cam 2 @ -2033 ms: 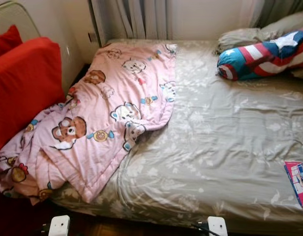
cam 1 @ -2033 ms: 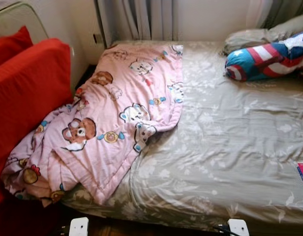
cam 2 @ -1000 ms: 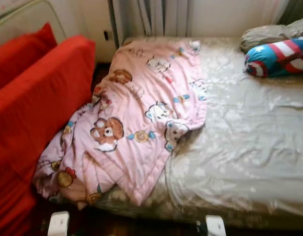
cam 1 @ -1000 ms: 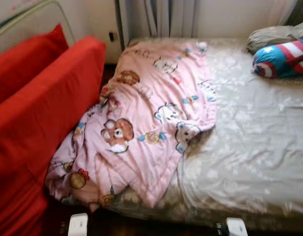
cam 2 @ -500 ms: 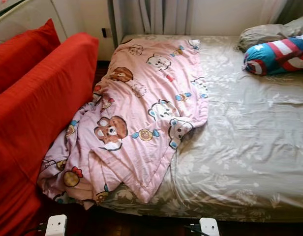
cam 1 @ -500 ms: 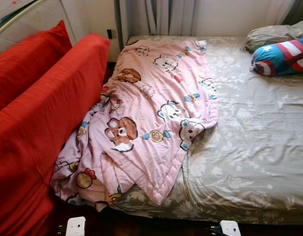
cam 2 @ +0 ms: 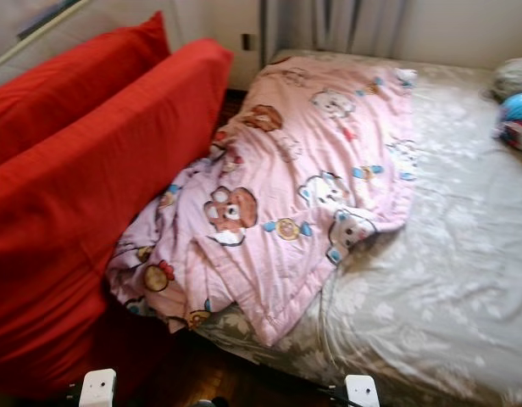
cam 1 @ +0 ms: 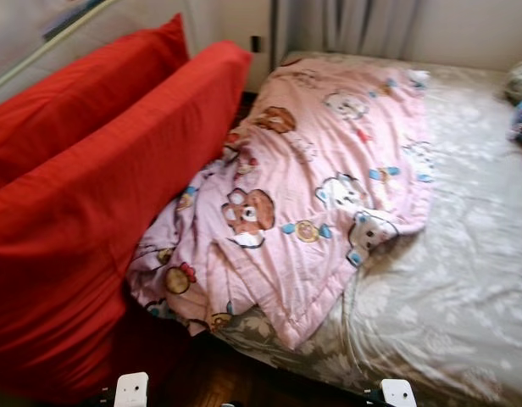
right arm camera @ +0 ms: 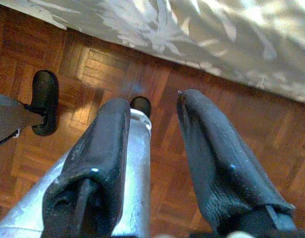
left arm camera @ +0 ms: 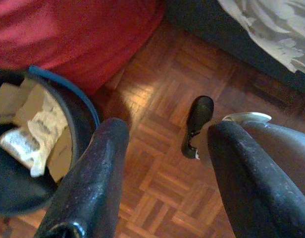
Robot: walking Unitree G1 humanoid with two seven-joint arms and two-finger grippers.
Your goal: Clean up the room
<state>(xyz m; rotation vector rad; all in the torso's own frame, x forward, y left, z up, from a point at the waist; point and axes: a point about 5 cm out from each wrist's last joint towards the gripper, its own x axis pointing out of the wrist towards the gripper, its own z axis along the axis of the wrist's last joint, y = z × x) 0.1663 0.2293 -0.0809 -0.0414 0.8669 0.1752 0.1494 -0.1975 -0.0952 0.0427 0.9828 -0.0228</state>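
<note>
Lying crumpled, pink blanket overhangs bed.

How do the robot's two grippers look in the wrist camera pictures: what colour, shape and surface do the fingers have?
The left gripper has two long black fingers, thick and rounded, with a slightly rough, speckled surface that catches the light. The right gripper has the same two black fingers, matte and rounded at the tips. A smooth silver part of the robot shows between them.
</note>
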